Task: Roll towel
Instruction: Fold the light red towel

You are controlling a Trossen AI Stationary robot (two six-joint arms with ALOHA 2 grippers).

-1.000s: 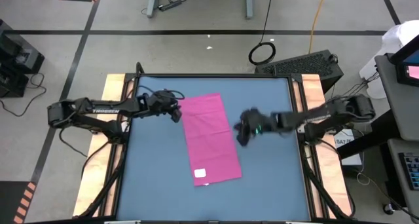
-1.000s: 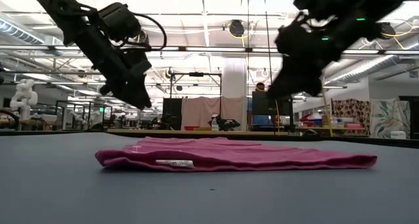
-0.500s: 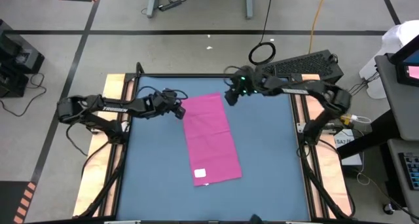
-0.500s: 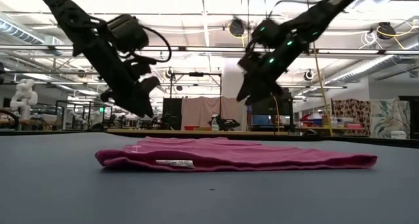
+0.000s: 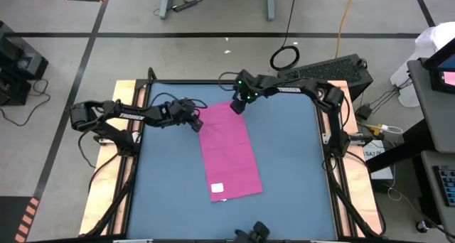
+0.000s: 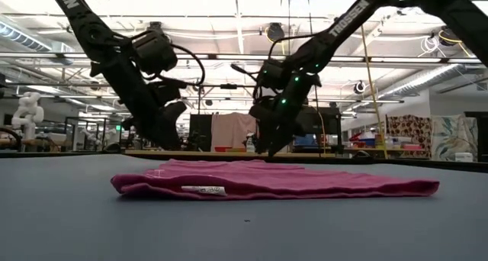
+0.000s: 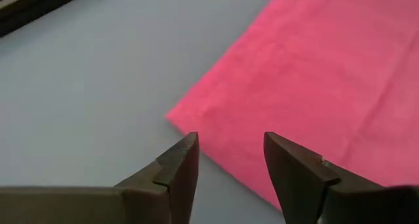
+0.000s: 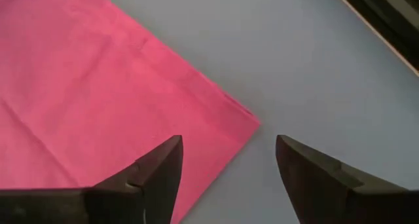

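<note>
Both dark six-joint arms reach inward over far half of table. Left two-finger gripper [image 5: 197, 123] low, jaws apart, empty. Right two-finger gripper [image 5: 235, 107] low, pointing down, jaws wide apart, empty.

Overhead cam looks down, low cam level w/ table, both sharing towel [image 5: 229, 150].

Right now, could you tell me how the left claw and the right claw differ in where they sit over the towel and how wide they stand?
The left claw hangs over the towel's far left corner; the right claw hangs over its far right corner. In the wrist views, the right claw's fingers stand wider apart than the left claw's fingers. Both are open, hold nothing, and point down at the flat towel.
</note>
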